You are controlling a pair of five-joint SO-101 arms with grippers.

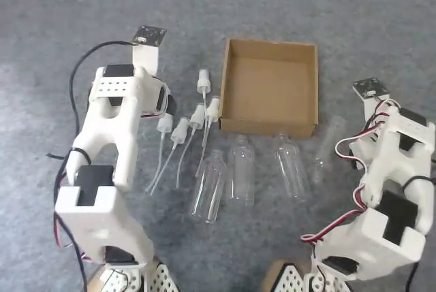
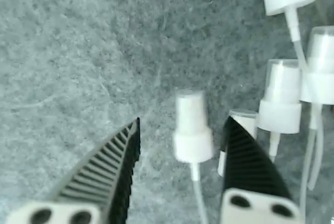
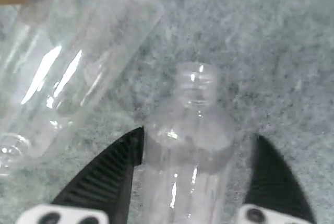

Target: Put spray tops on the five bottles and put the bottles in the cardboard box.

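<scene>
Several white spray tops [image 1: 197,116] with thin dip tubes lie left of the cardboard box [image 1: 270,126]. My left gripper [image 1: 165,110] hangs over the leftmost of them. In the left wrist view it [image 2: 182,127] is open, with one spray top [image 2: 192,130] lying on the carpet between its fingers, untouched. Three clear bottles [image 1: 240,169] lie in front of the box, and another bottle [image 1: 328,139] lies at its right corner. My right gripper [image 3: 195,145] is open around the shoulder of a clear bottle [image 3: 190,125] lying on the carpet, neck pointing away.
Everything rests on grey carpet [image 1: 61,40]. The box is open-topped with nothing in it. A second clear bottle [image 3: 78,62] lies close beside the one between my right fingers. Neighbouring spray tops [image 2: 282,98] crowd my left gripper's far finger [image 2: 250,161].
</scene>
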